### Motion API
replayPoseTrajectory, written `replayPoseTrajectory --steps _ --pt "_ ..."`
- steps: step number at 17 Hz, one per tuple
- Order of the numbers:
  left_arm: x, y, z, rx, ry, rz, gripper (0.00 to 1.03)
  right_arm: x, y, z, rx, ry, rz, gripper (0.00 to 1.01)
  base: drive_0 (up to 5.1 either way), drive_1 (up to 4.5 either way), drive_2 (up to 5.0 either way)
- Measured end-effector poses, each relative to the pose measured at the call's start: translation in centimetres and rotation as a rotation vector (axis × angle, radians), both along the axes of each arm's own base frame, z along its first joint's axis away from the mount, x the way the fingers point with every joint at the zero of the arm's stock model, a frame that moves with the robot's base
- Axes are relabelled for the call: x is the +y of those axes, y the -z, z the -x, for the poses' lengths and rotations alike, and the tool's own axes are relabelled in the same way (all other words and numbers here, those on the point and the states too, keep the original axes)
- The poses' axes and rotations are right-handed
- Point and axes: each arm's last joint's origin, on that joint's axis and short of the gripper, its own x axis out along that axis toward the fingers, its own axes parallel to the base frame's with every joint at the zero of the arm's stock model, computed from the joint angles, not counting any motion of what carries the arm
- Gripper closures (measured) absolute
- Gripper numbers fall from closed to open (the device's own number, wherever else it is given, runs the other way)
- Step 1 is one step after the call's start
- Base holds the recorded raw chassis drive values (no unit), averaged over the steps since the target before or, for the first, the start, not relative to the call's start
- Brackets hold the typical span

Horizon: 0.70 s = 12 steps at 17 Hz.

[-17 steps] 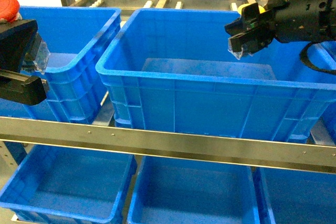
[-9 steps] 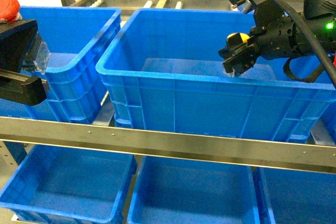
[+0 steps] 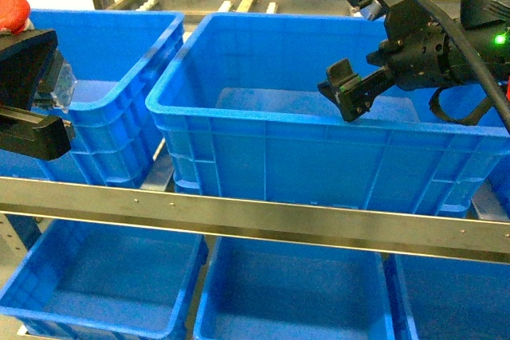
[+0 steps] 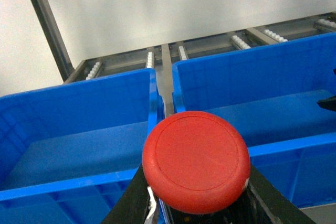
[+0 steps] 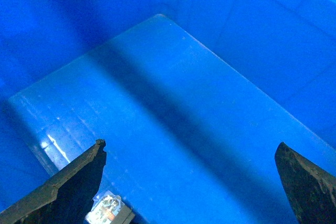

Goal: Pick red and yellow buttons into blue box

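red button (image 4: 196,160) sits gripped in the left gripper (image 3: 32,93), left of the middle blue box (image 3: 239,129). the right gripper (image 3: 351,89) hangs inside this box, jaws spread apart, holding nothing. a small clear-based part (image 5: 107,209) lies on the box floor.

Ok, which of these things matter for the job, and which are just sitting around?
Job: red button, held by left gripper; middle blue box, under open right gripper.
Just around: left blue box; lower blue boxes; metal rail.
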Motion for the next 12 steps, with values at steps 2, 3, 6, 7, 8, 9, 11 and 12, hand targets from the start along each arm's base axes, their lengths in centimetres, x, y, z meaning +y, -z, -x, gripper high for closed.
replayPoseTrajectory --steps 2,3,6,7,8,9,11,12 --pt "0.0 0.0 0.0 0.0 0.0 0.0 0.78 0.0 0.0 0.0 0.0 0.0 0.0 0.03 0.0 0.0 0.0" --pt "0.0 0.0 0.0 0.0 0.0 0.0 0.78 0.0 0.0 0.0 0.0 0.0 0.0 0.03 0.0 0.0 0.0" --pt "-0.4 -0.9 -3.3 0.001 0.055 -0.005 0.78 0.0 0.0 0.0 -0.002 -0.001 -0.001 0.03 0.0 0.0 0.0" --pt "-0.8 -1.7 -5.8 -0.022 0.064 -0.012 0.78 0.0 -0.1 0.0 -0.003 -0.004 -0.002 0.03 0.0 0.0 0.0" --pt "-1.2 -2.0 -8.2 -0.026 0.073 -0.02 0.78 0.0 -0.1 0.0 -0.003 -0.003 -0.002 0.03 0.0 0.0 0.0" --pt "-1.7 -1.6 -10.1 -0.017 0.071 -0.039 0.78 0.0 -0.1 0.0 -0.003 -0.003 -0.002 0.03 0.0 0.0 0.0" --pt "-2.9 1.0 -13.6 0.09 0.085 -0.069 0.78 0.0 -0.1 0.0 -0.003 -0.004 -0.002 0.03 0.0 0.0 0.0" --pt "-3.5 2.4 -14.5 0.118 0.103 -0.077 0.78 0.0 -0.1 0.0 -0.003 -0.004 -0.002 0.03 0.0 0.0 0.0"
